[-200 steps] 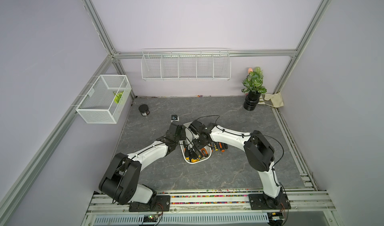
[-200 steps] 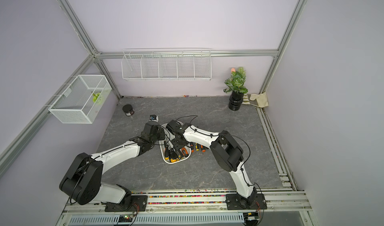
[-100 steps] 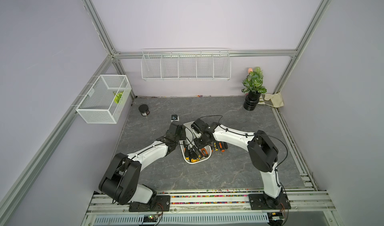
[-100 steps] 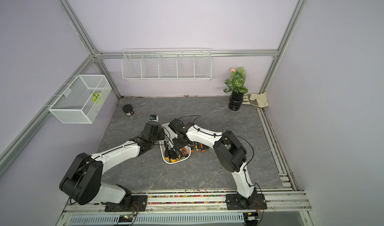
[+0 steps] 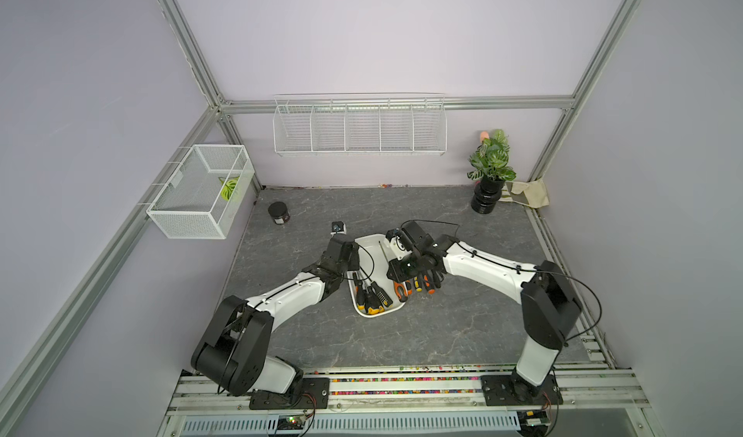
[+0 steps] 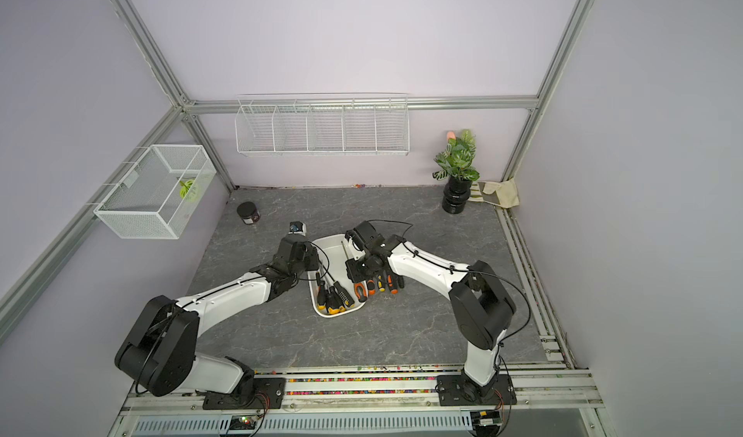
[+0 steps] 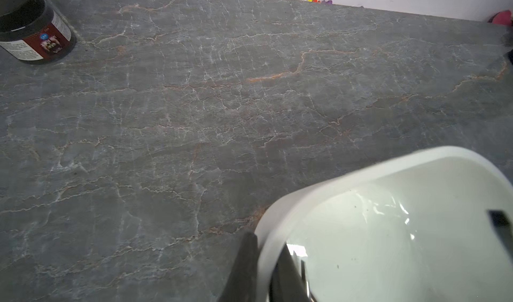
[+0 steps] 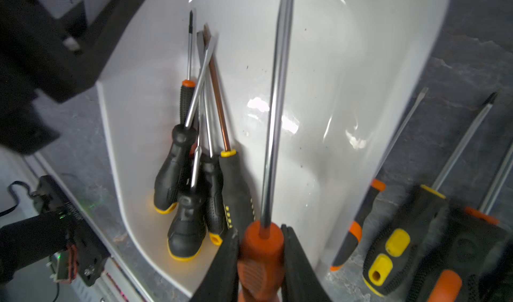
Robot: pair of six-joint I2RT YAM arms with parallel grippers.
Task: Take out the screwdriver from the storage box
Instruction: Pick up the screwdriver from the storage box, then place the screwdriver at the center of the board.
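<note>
Gripping orange screwdriver (image 8: 261, 247), right jaws hang over storage box (image 8: 347, 64).

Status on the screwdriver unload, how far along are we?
Done: several screwdrivers lie on the table beside the storage box. In hand: the right gripper is shut on an orange-handled screwdriver, its shaft over the box, while the left gripper clamps the box rim between its fingers. Left: a cluster of black-handled screwdrivers lies inside.
</note>
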